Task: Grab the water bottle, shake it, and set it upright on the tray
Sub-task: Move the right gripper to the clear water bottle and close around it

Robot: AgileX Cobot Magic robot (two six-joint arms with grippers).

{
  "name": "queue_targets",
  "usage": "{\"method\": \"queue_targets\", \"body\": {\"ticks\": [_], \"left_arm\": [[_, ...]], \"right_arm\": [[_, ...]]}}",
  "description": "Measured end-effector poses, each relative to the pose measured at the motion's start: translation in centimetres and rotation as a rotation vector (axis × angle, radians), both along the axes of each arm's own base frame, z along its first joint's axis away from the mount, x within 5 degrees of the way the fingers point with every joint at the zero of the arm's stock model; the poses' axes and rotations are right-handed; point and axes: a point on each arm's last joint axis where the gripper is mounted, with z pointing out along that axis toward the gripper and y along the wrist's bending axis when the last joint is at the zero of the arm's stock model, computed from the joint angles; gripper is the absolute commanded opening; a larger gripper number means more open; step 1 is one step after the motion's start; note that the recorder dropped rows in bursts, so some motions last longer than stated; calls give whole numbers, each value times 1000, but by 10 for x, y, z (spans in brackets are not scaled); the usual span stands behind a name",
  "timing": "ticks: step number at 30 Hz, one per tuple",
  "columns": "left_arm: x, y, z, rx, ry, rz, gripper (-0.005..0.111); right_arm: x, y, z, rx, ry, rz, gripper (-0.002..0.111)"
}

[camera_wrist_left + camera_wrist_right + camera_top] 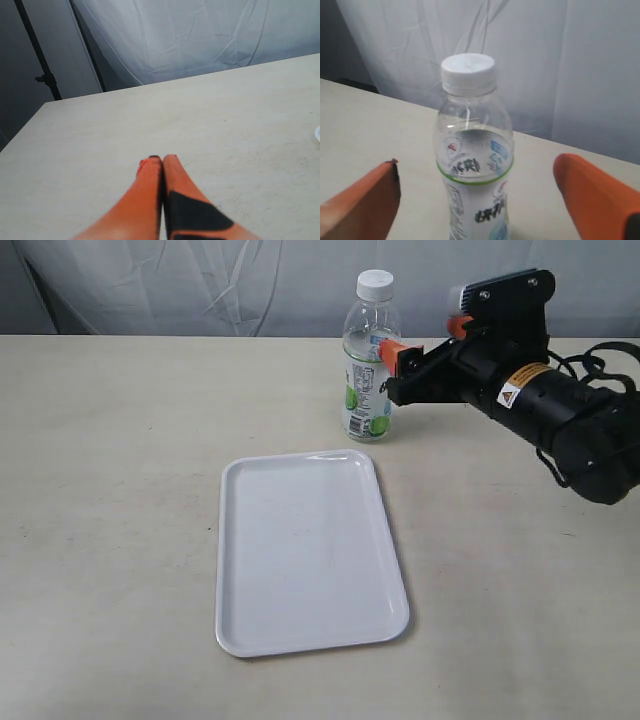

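The water bottle [368, 365] stands upright on the table beyond the far edge of the tray [305, 550], with its white cap on top. My right gripper [392, 360] is open at the bottle's right side, level with its label. In the right wrist view the water bottle [472, 150] rises between the two orange fingers [365, 200], apart from both. My left gripper [163, 159] is shut with nothing in it, high over bare table, and does not show in the exterior view.
A white cloth backdrop [250, 285] hangs behind the table's far edge. The right arm's black body and cables [570, 410] stretch over the table's right side. A dark pole [37, 52] stands beyond the table in the left wrist view.
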Motion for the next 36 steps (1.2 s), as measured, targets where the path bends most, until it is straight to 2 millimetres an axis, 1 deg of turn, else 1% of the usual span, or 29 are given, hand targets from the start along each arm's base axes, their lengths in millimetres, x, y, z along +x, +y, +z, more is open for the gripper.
{"method": "queue_targets", "body": {"ticks": [5,13,19,25,26,32,36], "left_arm": [[0,0,0,0,0,0,0],[0,0,0,0,0,0,0],[0,0,0,0,0,0,0],[0,0,0,0,0,0,0],[0,0,0,0,0,0,0],[0,0,0,0,0,0,0],[0,0,0,0,0,0,0]], "right_arm": [[2,9,-3,49,-51,64,83],[20,21,-3,61,-98,99,83],[31,26,-4,74,-107,91,83],[49,36,-15,71,-108,98,83],[54,39,-20,69,-104,98,83],[68,46,-33,82,-114,101,83],[72,48,-50,44,-58,91,83]]}}
